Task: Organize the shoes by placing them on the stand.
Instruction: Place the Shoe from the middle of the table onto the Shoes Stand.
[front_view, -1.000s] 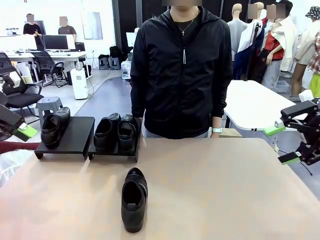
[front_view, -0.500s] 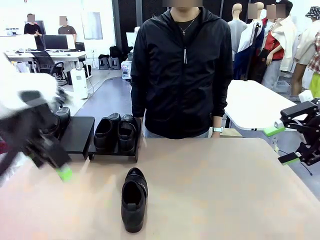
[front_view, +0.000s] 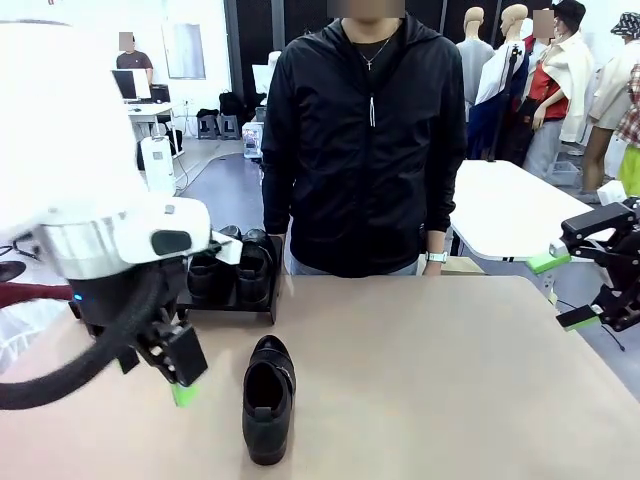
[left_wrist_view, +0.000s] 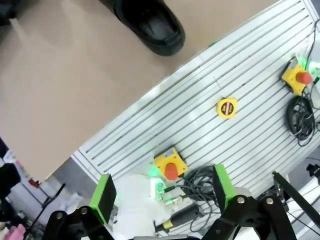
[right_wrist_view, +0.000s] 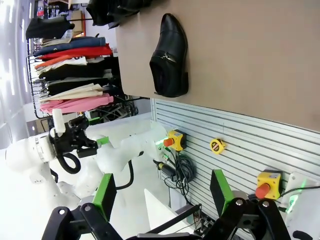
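One shoe (front_view: 268, 398) lay alone on the table (front_view: 450, 380), its long way running from the robot toward the person. The left gripper (front_view: 180, 375) hung wide open just beside it, on its left. The right gripper (front_view: 565, 290) sat far off, also open and empty.

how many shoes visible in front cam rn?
3. One shoe lies alone on the table near the front edge. Two shoes sit side by side on the stand. The left arm may hide more.
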